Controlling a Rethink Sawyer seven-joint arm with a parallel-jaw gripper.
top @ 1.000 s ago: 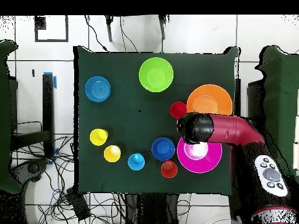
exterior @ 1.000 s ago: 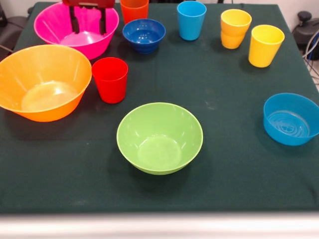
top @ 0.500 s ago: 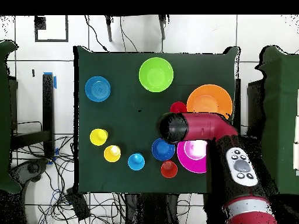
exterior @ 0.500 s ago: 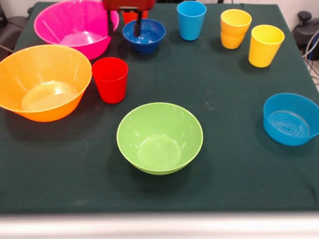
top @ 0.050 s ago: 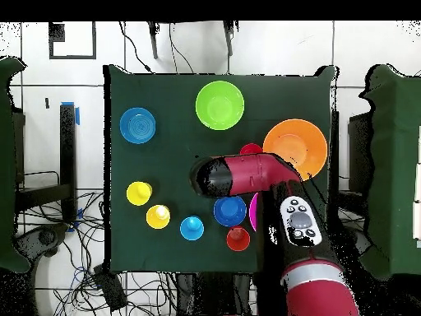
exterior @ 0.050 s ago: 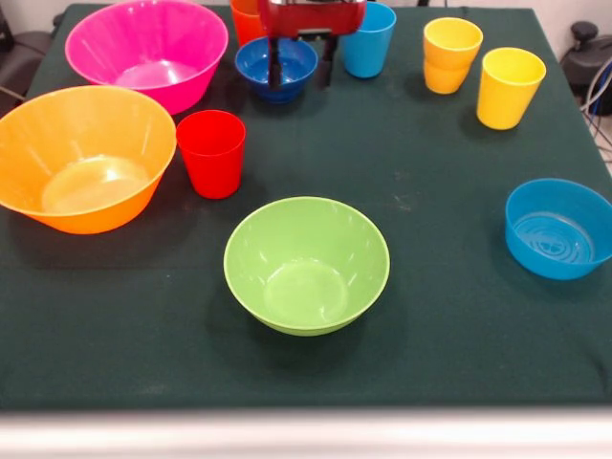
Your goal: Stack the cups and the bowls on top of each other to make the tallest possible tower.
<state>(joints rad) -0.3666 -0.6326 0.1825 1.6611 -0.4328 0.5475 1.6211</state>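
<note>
Nothing is stacked yet — every cup and bowl sits apart on the bench (exterior @ 0.050 s ago: 430, 335) — and the end effector (exterior @ 0.050 s ago: 300, 59), fingers spread and empty, hangs over the dark blue bowl (exterior @ 0.050 s ago: 275, 65), seemingly to grasp its rim.

Cloth (exterior @ 0.050 s ago: 449, 316) bare beside green bowl (exterior @ 0.050 s ago: 306, 265); far row crowded.

Glossy, smooth plastic is seen in the green bowl (exterior @ 0.050 s ago: 306, 265), the yellow-orange bowl (exterior @ 0.050 s ago: 84, 158) and the pink bowl (exterior @ 0.050 s ago: 146, 50), with highlights caught on their inner walls. The same shiny plastic is shown by the red cup (exterior @ 0.050 s ago: 211, 152). The table (exterior @ 0.050 s ago: 449, 316) is covered by a matt, dark green cloth, faintly flecked.
</note>
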